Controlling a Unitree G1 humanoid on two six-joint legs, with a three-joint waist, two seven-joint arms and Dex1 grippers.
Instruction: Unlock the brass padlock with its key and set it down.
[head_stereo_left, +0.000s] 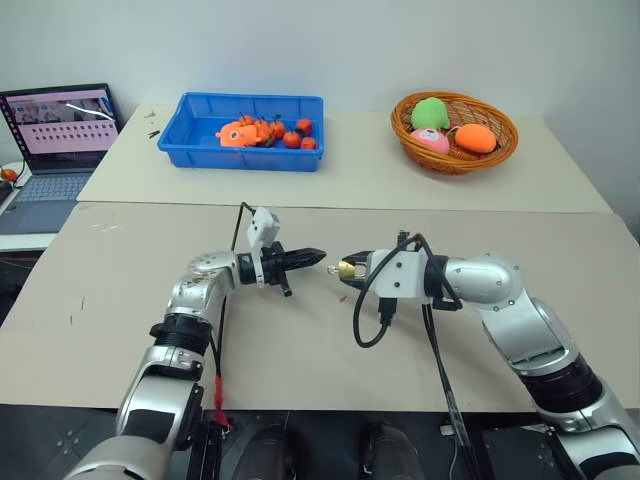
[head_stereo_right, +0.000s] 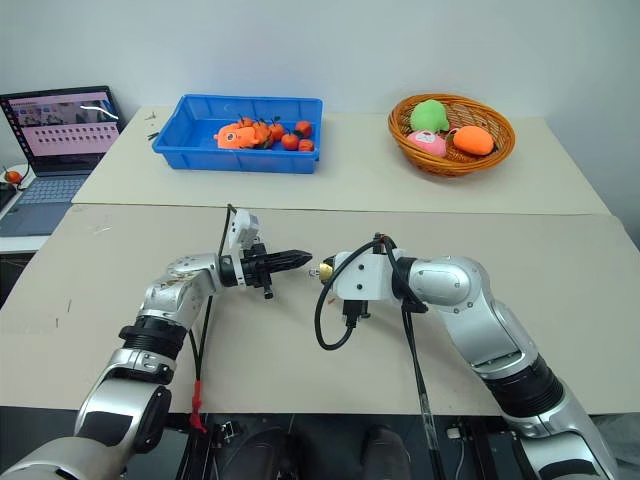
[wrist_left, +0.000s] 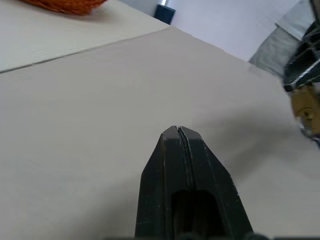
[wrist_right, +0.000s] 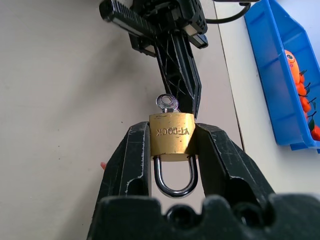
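Right gripper clamps the padlock over the table, key in the keyway; left gripper pinched shut, empty, just beside it.

Right gripper (wrist_right: 172, 145) grips the brass padlock (wrist_right: 172, 136) by its body sides, shackle (wrist_right: 174, 180) back toward the wrist and seated. The key (wrist_right: 167, 103) sticks out of the padlock's far end. Left gripper (head_stereo_left: 318, 257) has fingers (wrist_left: 182, 165) pressed together, tip pointing at the padlock, close by the key; can't tell if it touches. Blue bin (head_stereo_left: 200, 150) and wicker basket (head_stereo_left: 500, 150) sit well apart on the far table (head_stereo_left: 350, 190).
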